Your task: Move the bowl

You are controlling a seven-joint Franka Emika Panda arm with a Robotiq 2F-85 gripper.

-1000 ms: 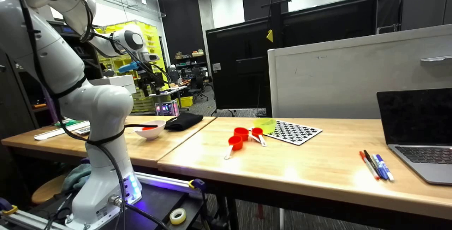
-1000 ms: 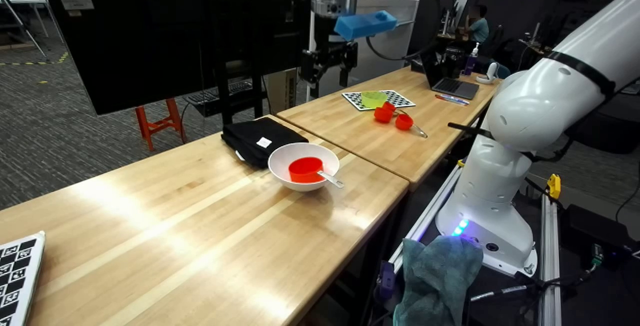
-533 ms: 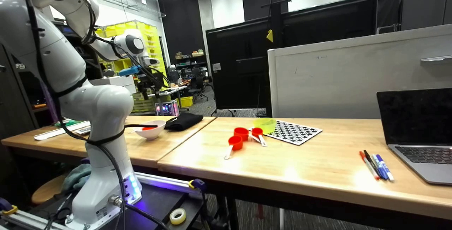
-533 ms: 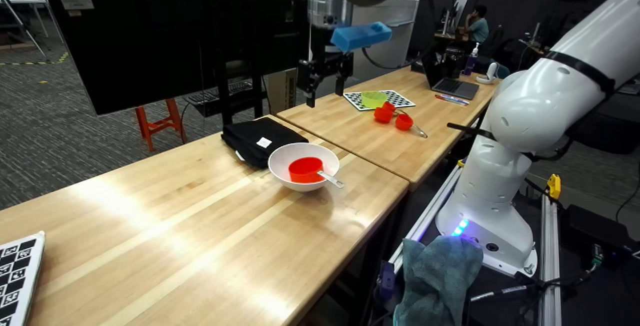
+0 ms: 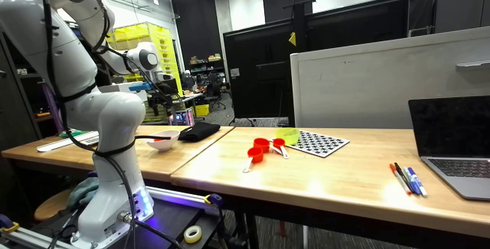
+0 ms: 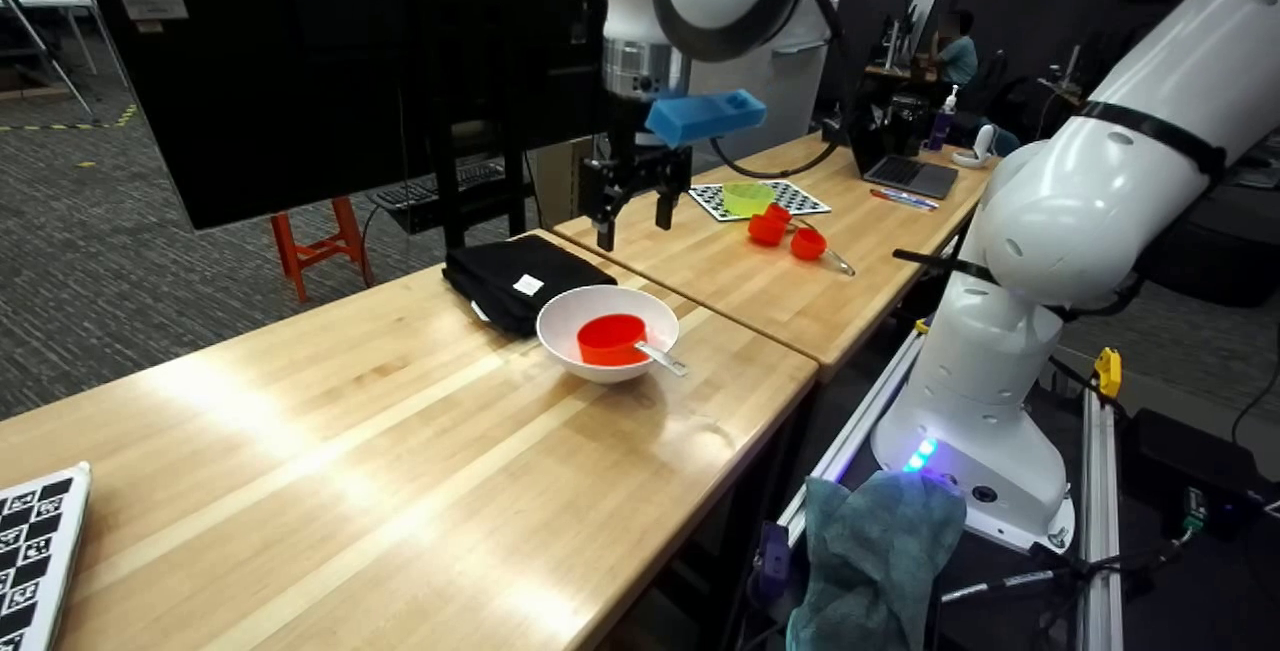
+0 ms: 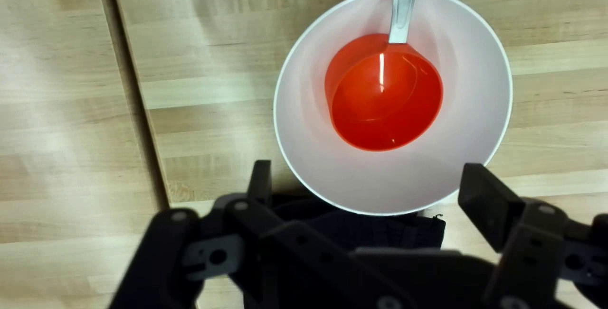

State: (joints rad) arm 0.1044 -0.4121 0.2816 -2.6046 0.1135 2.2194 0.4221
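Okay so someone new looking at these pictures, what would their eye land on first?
Probably the bright red measuring cup sitting in the white bowl, in the upper middle of the wrist view. After that, likely the end effector, hanging open above the wooden table, with a blue block above it in an exterior view. Three more red cups stand out beside a lime-green container on the adjoining table.

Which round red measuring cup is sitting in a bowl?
The round red measuring cup inside the round whitish bowl; the other three red cups sit outside it, grouped together.
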